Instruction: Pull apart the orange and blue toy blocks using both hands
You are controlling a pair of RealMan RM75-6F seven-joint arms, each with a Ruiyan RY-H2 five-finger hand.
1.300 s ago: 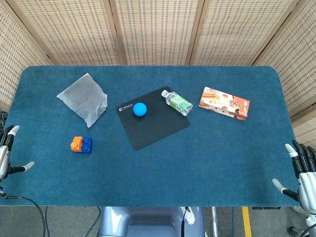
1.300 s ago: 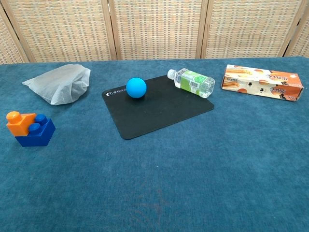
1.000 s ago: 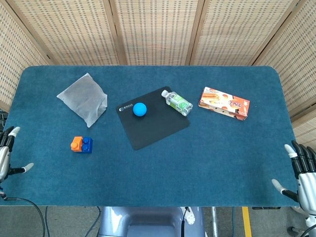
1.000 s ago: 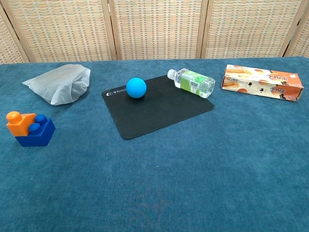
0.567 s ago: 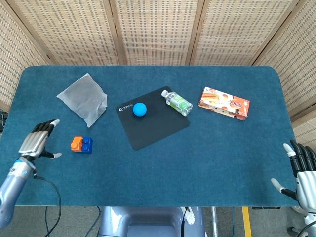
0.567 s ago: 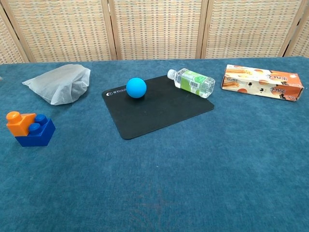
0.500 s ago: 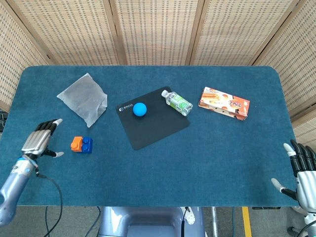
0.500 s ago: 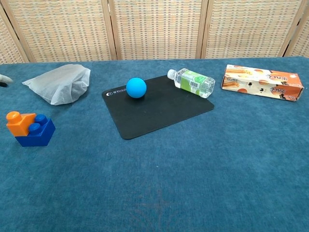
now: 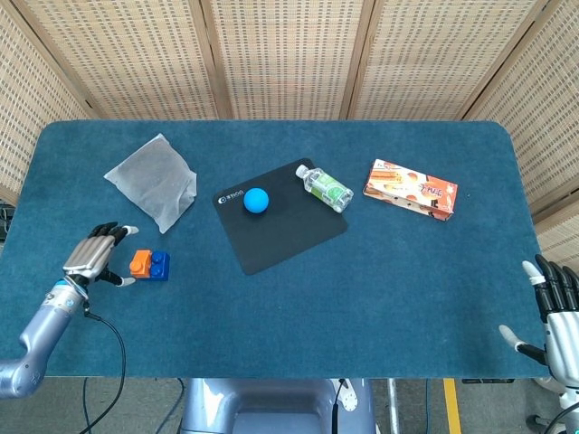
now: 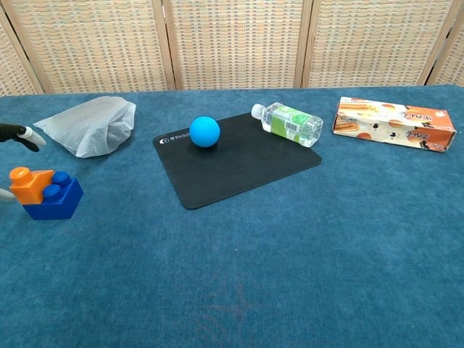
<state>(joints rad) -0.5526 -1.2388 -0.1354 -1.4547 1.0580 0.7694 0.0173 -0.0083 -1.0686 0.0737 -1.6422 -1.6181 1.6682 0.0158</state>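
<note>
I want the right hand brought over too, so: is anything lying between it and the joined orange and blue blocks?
Little does. The right hand is open at the table's near right edge, and the blocks sit near the left hand. The black mat lies just beyond the straight line; its near corner comes closest.

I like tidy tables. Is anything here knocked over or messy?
The water bottle lies on its side, partly on the black mat corner. The white bag looks crumpled. Nothing is spilled or broken. The orange and blue blocks sit joined together.
</note>
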